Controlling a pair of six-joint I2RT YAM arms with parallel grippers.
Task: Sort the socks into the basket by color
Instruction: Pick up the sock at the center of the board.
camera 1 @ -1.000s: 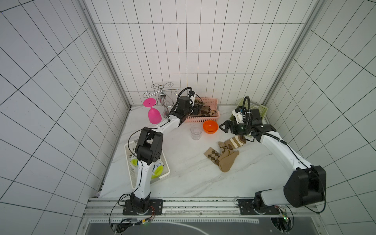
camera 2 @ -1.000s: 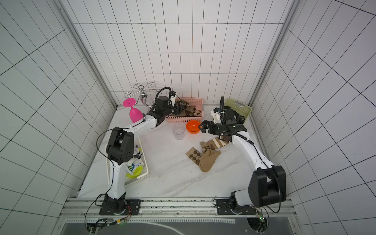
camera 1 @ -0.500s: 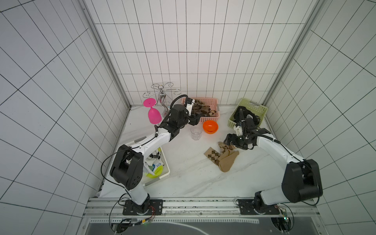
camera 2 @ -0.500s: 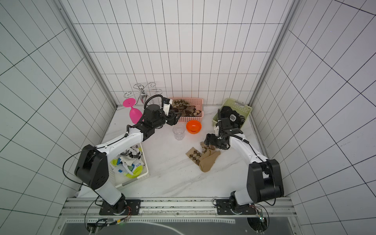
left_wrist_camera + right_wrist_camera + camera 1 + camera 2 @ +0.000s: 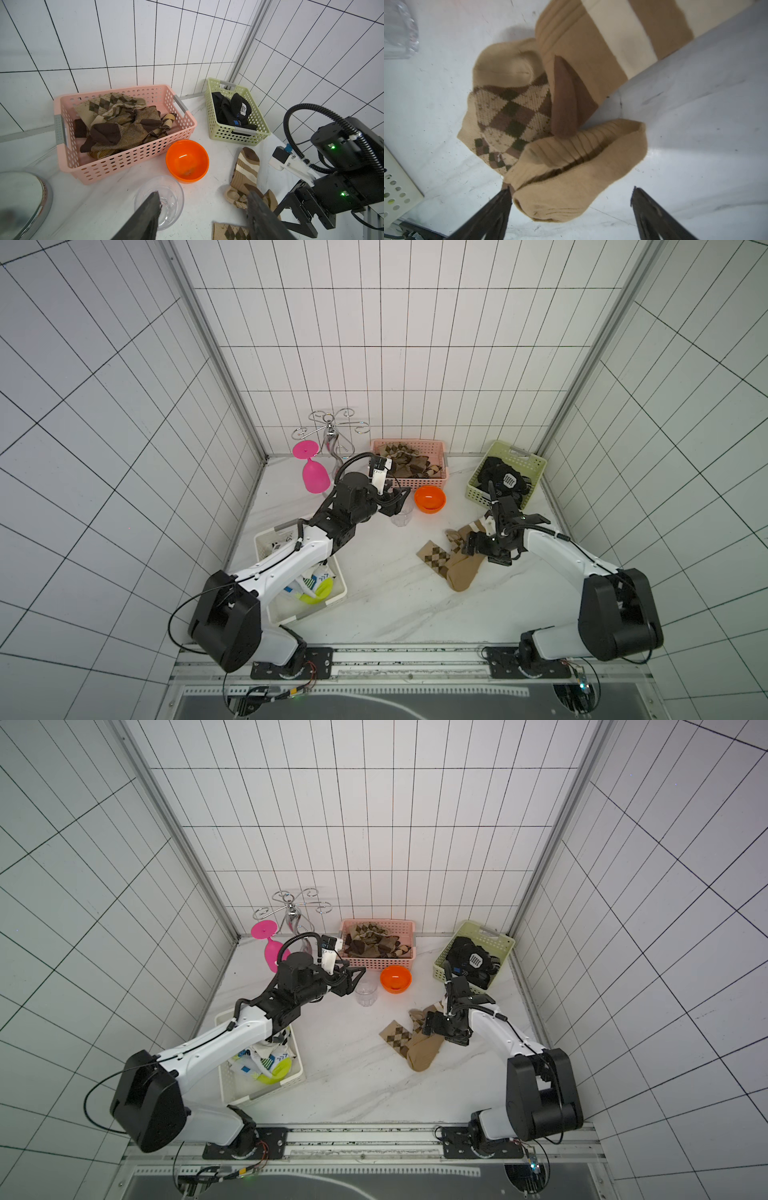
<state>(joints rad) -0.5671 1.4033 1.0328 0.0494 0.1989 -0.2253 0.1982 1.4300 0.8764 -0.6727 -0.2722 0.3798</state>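
Three brown socks lie heaped on the table: an argyle sock (image 5: 434,560) (image 5: 508,112), a plain tan sock (image 5: 461,576) (image 5: 581,178) and a striped sock (image 5: 478,526) (image 5: 247,166). My right gripper (image 5: 469,547) (image 5: 571,188) stands open low over the heap, with the plain tan sock's end between its fingers. My left gripper (image 5: 401,499) (image 5: 203,193) hangs open and empty above a clear glass (image 5: 166,197). The pink basket (image 5: 409,443) (image 5: 128,158) holds brown socks, the green basket (image 5: 478,493) (image 5: 239,137) black socks, and the white basket (image 5: 316,612) white socks.
An orange bowl (image 5: 430,499) (image 5: 187,162) sits between the pink basket and the sock heap. A pink wine glass (image 5: 313,472) hangs upside down from a chrome rack (image 5: 330,435) in the back left corner. Tiled walls close in three sides.
My right gripper came down and toward the front, from beside the green basket onto the sock heap. My left gripper drew back from over the pink basket to above the clear glass.
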